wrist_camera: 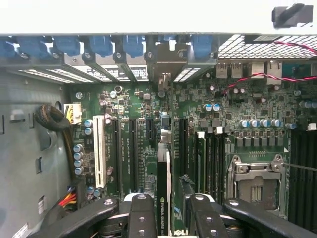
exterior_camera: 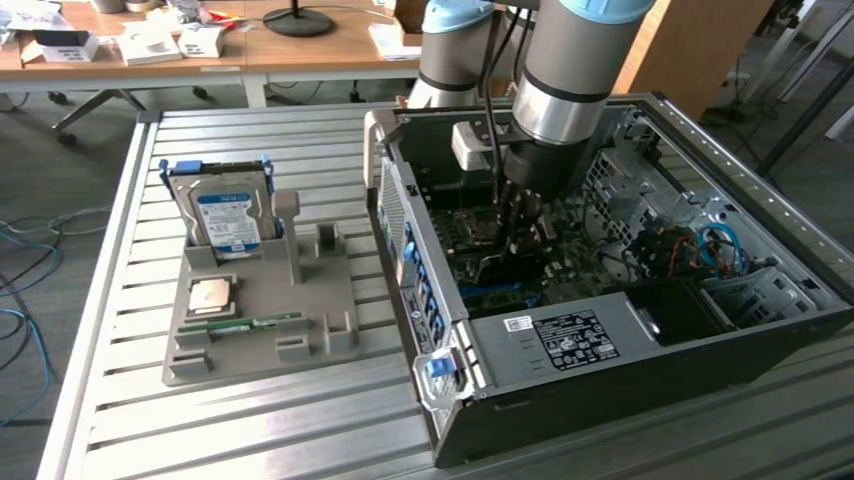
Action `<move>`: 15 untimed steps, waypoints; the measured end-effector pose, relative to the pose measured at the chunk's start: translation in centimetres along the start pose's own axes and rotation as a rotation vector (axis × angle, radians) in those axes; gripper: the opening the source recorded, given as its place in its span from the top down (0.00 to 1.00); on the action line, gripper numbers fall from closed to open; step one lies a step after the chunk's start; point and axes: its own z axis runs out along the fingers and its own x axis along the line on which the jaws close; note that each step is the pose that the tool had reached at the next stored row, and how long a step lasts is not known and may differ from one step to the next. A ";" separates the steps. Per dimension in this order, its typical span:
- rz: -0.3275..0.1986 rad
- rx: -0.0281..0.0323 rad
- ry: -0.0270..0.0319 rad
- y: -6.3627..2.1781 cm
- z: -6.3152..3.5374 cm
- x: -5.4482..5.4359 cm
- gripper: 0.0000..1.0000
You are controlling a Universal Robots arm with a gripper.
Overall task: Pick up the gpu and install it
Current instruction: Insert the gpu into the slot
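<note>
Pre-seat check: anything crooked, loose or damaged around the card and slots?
Nothing stands out. The gpu sits edge-on between the gripper fingers, running in line with the motherboard slots, not skewed. No bent bracket or loose part shows. On the table, the hard drive stands upright in its grey holder.

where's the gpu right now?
The gpu stands on edge between the fingers in the wrist view, over the motherboard's expansion slots; in the exterior view that puts it inside the open PC case, right of the parts tray.
</note>
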 end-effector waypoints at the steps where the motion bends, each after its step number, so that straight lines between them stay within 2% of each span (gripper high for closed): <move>1: 0.000 0.0000 -0.0003 0.00 -0.13 0.0 0.67; 7: 0.000 -0.0002 -0.0061 0.00 -0.48 0.0 0.67; 15: 0.000 -0.0002 -0.0066 -0.01 -0.74 0.0 0.67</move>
